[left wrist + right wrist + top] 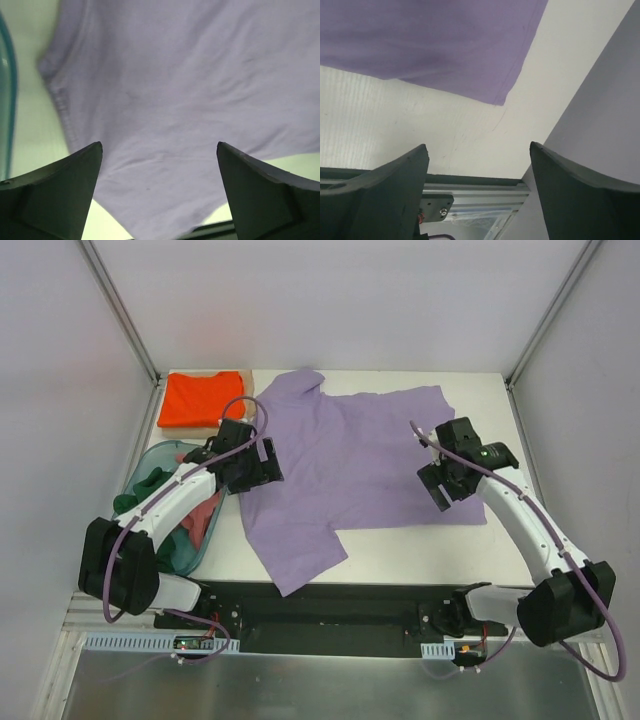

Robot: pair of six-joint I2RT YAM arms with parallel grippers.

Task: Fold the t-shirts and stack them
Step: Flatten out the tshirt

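Observation:
The large lavender t-shirt (350, 455) lies spread out on the white table, one sleeve hanging toward the front edge. My left gripper (252, 468) hovers open over its left side; the left wrist view shows the cloth (175, 90) below the spread gripper (159, 146), not held. My right gripper (443, 488) hovers open over the shirt's right hem; the right wrist view shows the shirt's corner (445, 45) beyond the open gripper (478, 146). The folded orange t-shirt (200, 398) lies at the back left. The dark green t-shirt (140, 490) and the pink one (205, 515) lie crumpled in the tub.
The translucent teal tub (150, 455) stands at the table's left edge; its rim shows in the left wrist view (7, 100). A folded tan t-shirt lies under the orange shirt. White walls enclose the table; the right wall (600, 125) is close to my right gripper.

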